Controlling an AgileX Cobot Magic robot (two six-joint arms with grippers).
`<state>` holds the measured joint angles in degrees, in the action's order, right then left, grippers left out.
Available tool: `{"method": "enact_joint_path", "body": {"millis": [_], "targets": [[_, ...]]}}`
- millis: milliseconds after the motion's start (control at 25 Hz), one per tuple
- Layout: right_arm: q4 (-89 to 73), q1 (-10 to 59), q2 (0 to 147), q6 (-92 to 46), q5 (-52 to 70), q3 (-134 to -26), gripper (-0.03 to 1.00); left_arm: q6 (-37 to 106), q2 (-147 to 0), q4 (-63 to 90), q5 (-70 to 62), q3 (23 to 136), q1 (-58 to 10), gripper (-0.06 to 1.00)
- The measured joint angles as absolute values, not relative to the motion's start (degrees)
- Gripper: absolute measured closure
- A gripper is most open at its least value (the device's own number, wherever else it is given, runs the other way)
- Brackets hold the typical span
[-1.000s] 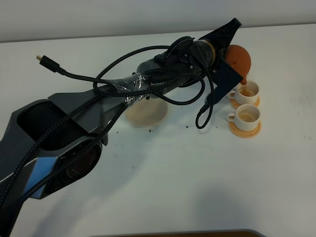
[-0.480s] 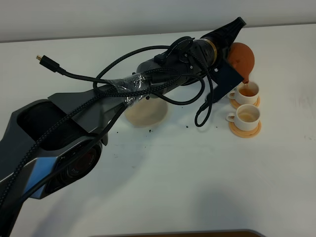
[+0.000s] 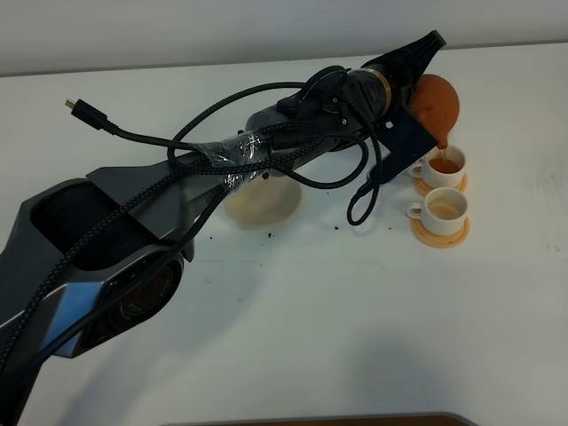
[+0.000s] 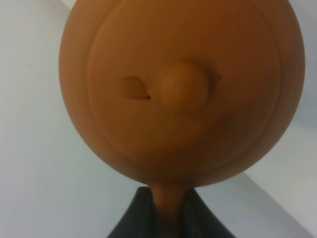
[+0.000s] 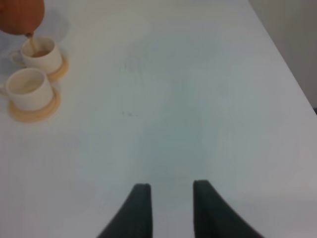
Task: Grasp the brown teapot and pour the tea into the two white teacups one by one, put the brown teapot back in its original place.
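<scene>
The brown teapot (image 3: 437, 99) hangs tilted over the far white teacup (image 3: 444, 166), and a thin stream of tea runs from its spout into that cup. My left gripper (image 3: 417, 80) reaches across from the left and is shut on the teapot's handle. In the left wrist view the teapot's lid (image 4: 181, 84) fills the picture above the left gripper (image 4: 168, 215). The near teacup (image 3: 445, 208) stands empty on its orange saucer. The beige disc (image 3: 262, 202) lies bare under the arm. My right gripper (image 5: 171, 208) is open and holds nothing. It sees the teapot (image 5: 20, 15) and both cups (image 5: 40, 52) (image 5: 28, 87).
A loose black cable with a USB plug (image 3: 80, 108) loops above the left arm. Dark specks (image 3: 266, 232) dot the white table near the disc. The table's right edge (image 5: 287, 64) runs beside the right gripper.
The teapot has shifted slightly up and to the right while staying tipped over the far cup. The cups and the right gripper have not moved.
</scene>
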<state>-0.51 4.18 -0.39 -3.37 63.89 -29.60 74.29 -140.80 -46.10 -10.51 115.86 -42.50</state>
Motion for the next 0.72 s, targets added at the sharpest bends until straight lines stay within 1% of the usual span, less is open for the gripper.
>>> {"method": "enact_joint_path", "body": {"millis": [720], "targets": [[-0.51,4.18,-0.39,-3.37,63.89,-29.6,0.73,74.35,-140.8,-47.93,-8.41,115.86,-42.36,0.8]]}}
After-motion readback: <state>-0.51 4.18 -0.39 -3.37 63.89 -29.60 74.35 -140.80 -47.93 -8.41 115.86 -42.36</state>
